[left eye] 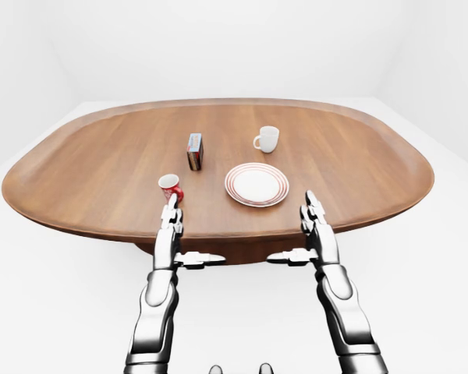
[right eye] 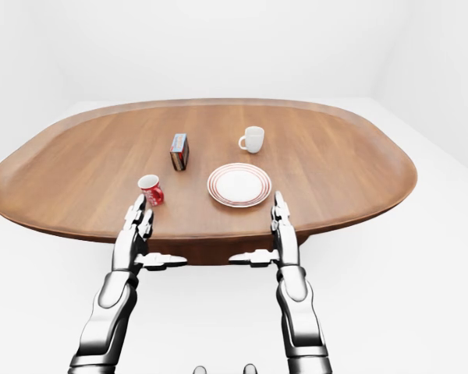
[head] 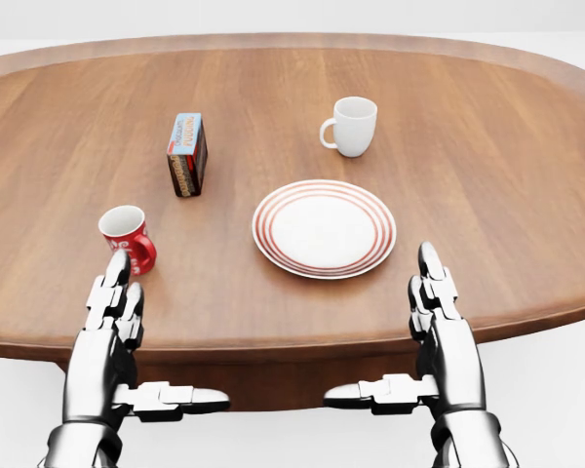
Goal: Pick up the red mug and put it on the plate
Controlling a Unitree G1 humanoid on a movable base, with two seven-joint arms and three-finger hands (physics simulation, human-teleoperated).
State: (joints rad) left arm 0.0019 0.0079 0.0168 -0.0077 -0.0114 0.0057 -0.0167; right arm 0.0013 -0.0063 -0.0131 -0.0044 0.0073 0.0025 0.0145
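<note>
White room, oval wooden table (head: 487,175). I see both hands at the table's near edge, fingers straight, thumbs out sideways, gripping nothing: left hand (head: 112,327) and right hand (head: 439,327). The red mug (head: 128,237) stands upright near the near edge, just past my left fingertips; I can't tell if they touch. The red-ringed plate (head: 324,227) lies mid-table. Farther in stand a small box (head: 186,154) and a white mug (head: 351,126).
</note>
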